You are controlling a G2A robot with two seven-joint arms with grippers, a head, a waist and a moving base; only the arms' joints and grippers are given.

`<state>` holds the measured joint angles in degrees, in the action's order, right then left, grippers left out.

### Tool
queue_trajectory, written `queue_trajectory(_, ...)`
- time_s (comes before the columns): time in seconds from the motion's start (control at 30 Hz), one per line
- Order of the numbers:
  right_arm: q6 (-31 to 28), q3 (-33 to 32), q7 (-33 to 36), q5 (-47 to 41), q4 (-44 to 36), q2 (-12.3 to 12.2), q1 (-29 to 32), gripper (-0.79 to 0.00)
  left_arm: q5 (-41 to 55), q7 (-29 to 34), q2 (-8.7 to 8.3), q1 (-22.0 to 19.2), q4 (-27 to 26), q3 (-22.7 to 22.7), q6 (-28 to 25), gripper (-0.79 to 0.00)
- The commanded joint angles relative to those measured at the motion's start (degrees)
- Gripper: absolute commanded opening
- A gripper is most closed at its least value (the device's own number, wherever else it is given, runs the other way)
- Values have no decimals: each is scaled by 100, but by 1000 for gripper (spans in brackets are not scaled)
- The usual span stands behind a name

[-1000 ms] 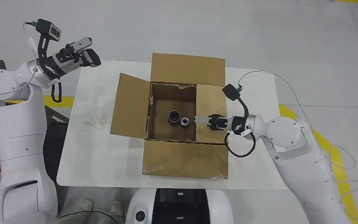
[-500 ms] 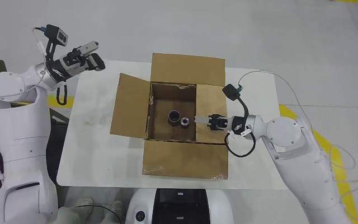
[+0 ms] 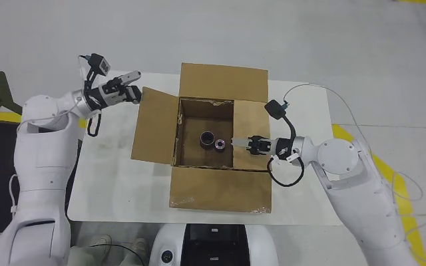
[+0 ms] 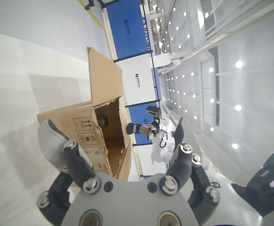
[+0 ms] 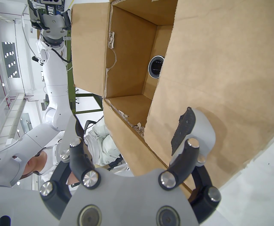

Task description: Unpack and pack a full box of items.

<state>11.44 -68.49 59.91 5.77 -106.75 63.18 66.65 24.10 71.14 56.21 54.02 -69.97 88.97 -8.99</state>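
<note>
Ahead of the right end effector (image 3: 237, 141), fingers apart over the right flap (image 3: 251, 123) of the box (image 3: 223, 81), a dark item (image 3: 208, 139) lies inside, probably to stay there as the flaps are folded shut. Left end effector (image 3: 133, 94), also apart, hovers beside the left flap (image 3: 154, 126), perhaps to fold it shut.

This is looking like a large industrial hall serving as a robot test floor. A white table (image 3: 113, 173) is standing on a smooth grey floor (image 3: 299, 33) and carrying the cardboard box (image 3: 223, 80). Yellow lines (image 4: 92, 15) are running over the floor near the box. Beyond the box, blue and white partition panels (image 4: 126, 27) are fencing off the bay, and rows of round lights (image 4: 238, 64) are shining from a high white ceiling (image 4: 246, 32).
</note>
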Motion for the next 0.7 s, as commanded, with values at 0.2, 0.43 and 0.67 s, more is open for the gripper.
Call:
queue_trajectory(0.2, 0, 0, 0, 0, 0, 0, 0, 0, 524, 274, 63, -258, 144, -377, 61, 0)
queue_trajectory(0.43, -228, -237, -228, -177, -112, -47, 317, 0, 651, 534, 95, -432, -131, -681, 25, 0)
queue_trajectory(0.67, -413, -617, -275, -409, -252, -117, 647, 0, 782, 608, 185, -740, -320, -1219, 252, 0)
